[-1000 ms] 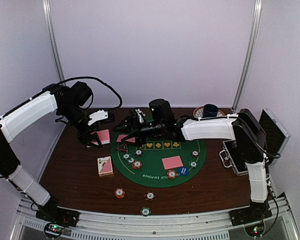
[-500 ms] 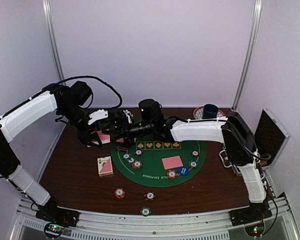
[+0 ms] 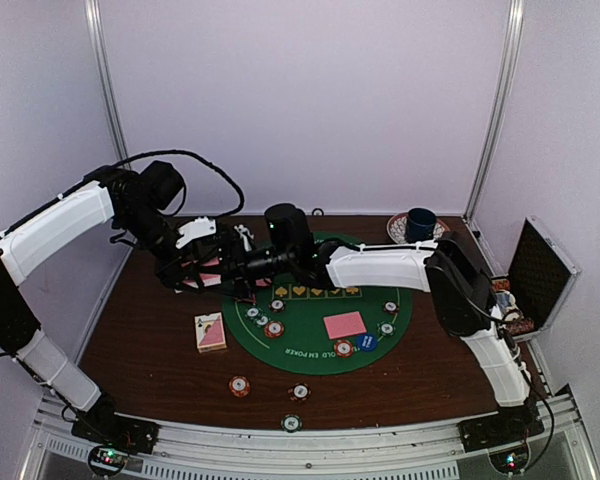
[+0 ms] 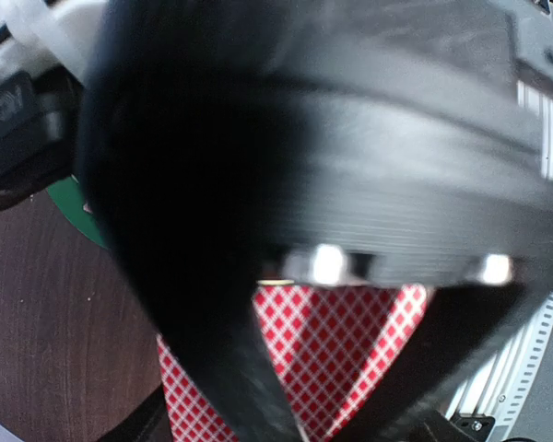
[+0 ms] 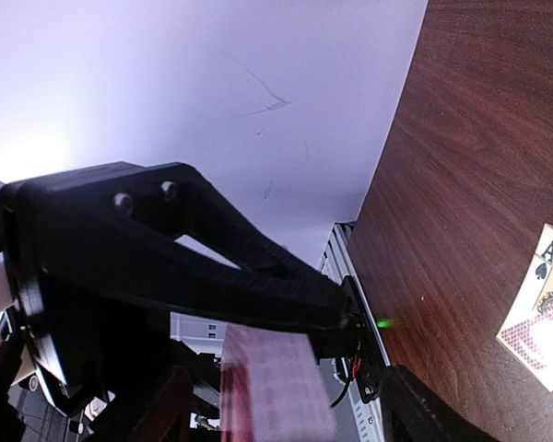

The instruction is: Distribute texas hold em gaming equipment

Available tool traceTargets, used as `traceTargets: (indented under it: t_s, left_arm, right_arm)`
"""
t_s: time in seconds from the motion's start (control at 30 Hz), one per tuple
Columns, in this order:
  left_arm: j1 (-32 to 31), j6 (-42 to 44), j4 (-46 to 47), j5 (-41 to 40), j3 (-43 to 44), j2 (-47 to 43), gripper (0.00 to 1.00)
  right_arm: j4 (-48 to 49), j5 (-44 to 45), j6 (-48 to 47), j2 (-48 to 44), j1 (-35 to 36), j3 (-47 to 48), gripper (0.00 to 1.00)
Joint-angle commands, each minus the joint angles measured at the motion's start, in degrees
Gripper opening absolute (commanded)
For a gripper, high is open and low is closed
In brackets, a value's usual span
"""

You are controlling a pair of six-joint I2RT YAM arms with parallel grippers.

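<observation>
Left pincer (image 3: 195,270) was clamped on a small stack of pink-backed cards (image 4: 341,350) at the far left of the tabletop (image 3: 150,350), just off the left rim of the green felt mat (image 3: 310,338). In my left wrist view the red lattice backs sat wedged between the two dark fingers.

Right arm was stretched across the far side of the mat, with the right pincer (image 3: 228,268) right up against the left one. Its jaws stood apart. In my right wrist view a blurred pink card (image 5: 272,387) lay in the gap between them. I could not tell whether either finger touched it.

On the mat: one pink card face down (image 3: 344,324) right of centre, a blue disc (image 3: 367,342) and an orange-red chip (image 3: 344,348) at its near edge, and more chips at the left rim.

Boxed deck (image 3: 210,332) lay on bare wood just left of the mat. Three loose chips sat near the front edge, one of them orange-red (image 3: 239,385).

Dark blue cup (image 3: 420,222) far right; open case (image 3: 535,270) at the right edge.
</observation>
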Motion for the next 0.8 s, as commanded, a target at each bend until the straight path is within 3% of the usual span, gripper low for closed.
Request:
traceTargets:
  t_s: [0.0, 0.47, 0.77]
  left_arm:
    - [0.1, -0.4, 0.4, 1.5, 1.4, -0.6, 0.00]
    - [0.1, -0.3, 0.4, 1.6, 1.0, -0.8, 0.00]
    - [0.1, -0.4, 0.4, 1.4, 0.8, -0.7, 0.00]
  right_arm:
    - [0.6, -0.1, 0.5, 1.1, -0.3, 0.7, 0.69]
    - [0.1, -0.8, -2.0, -3.9, -3.5, -8.0, 0.50]
    - [1.7, -2.5, -1.1, -6.9, -3.7, -8.0, 0.50]
